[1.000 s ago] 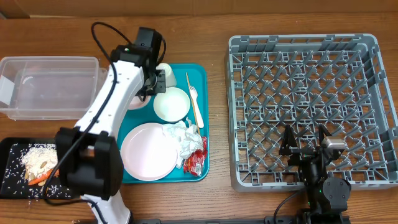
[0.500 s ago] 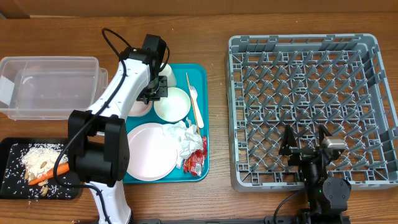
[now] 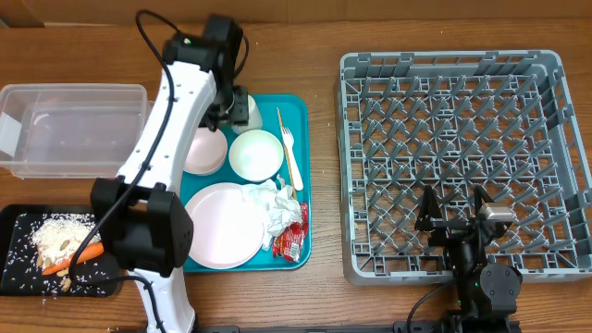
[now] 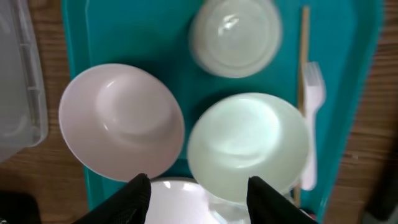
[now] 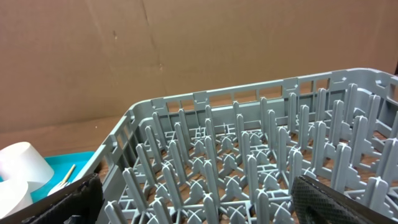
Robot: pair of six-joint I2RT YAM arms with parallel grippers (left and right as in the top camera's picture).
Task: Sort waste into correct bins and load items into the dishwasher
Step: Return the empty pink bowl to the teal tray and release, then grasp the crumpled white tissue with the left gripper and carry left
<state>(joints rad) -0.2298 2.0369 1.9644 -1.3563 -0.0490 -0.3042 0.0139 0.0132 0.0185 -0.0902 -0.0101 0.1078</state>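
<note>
My left gripper [image 3: 229,113] hovers open over the far end of the teal tray [image 3: 301,111], holding nothing. Below it lie a pale pink bowl [image 4: 121,121], a white bowl [image 4: 249,146] and a small white cup [image 4: 236,34]. The white fork [image 4: 311,124] and the wooden stick [image 4: 305,62] lie along the tray's right side. A large pink plate [image 3: 222,225], crumpled napkins [image 3: 277,208] and a red wrapper [image 3: 291,240] fill the tray's near end. My right gripper [image 5: 205,205] is open over the near edge of the grey dish rack [image 3: 462,157].
A clear tub [image 3: 74,129] stands left of the tray. The black tray [image 3: 18,268] at the near left holds rice scraps [image 3: 60,233] and a carrot piece [image 3: 85,252]. My left arm stretches across the tray's left side.
My left gripper has opened and pulled back toward the tray's far end, near the cup. The pink bowl now lies uncovered on the tray. The right arm has not moved.
</note>
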